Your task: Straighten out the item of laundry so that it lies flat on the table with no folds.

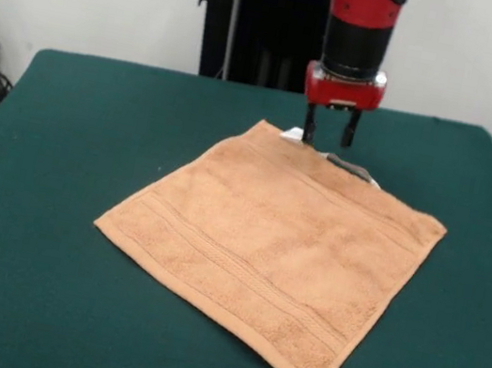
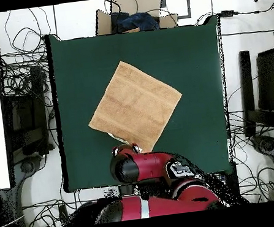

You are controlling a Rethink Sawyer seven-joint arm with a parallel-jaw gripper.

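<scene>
One orange-tan towel (image 1: pixel 271 246) lies spread on the dark green table (image 1: pixel 50 159), turned cornerwise like a diamond and resting a little toward the robot's side of the cloth top. Its surface looks flat, with woven border bands running along two opposite edges. A small white tag (image 1: pixel 292 134) shows at the far edge, and a dark loop (image 1: pixel 351 169) lies on that same edge just beside it. The red and black arm comes down from above, its gripper (image 1: pixel 330 130) poised over that far edge, right at the tag. The two dark fingers (image 1: pixel 311 124) stand apart with clear space between them, holding nothing (whether the tips touch the cloth cannot be made out). From overhead, the arm covers the towel's corner nearest the robot's base, and the rest of the towel (image 2: pixel 135 106) lies in plain view.
</scene>
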